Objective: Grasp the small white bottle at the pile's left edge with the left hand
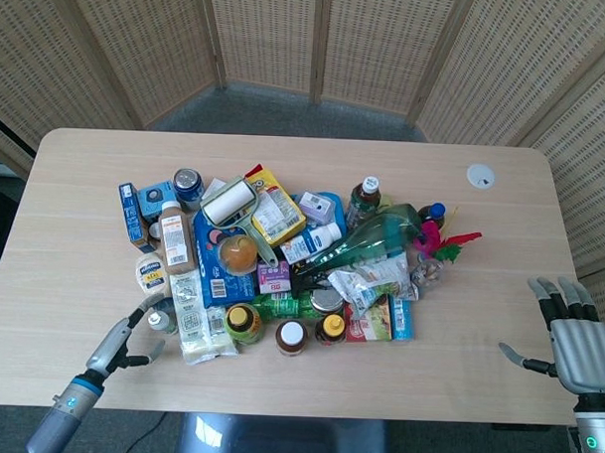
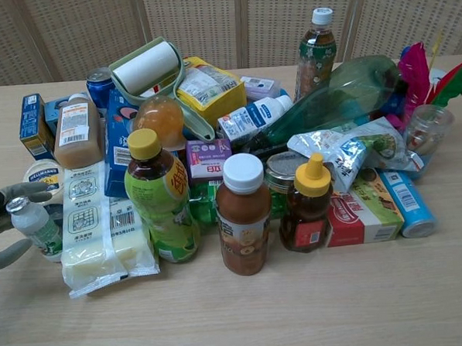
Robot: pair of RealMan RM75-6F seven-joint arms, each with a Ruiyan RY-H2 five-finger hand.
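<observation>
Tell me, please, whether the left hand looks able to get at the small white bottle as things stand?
Probably yes. The left hand comes in from the open table side, fingers spread on either side of the small white bottle. The white packet crowds only the bottle's right side.

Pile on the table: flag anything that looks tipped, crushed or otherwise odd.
The big green bottle lies on its side across the pile, looking squashed. A lint roller rests tilted on top. The small white bottle stands upright at the left edge, with the left hand open around it.
</observation>
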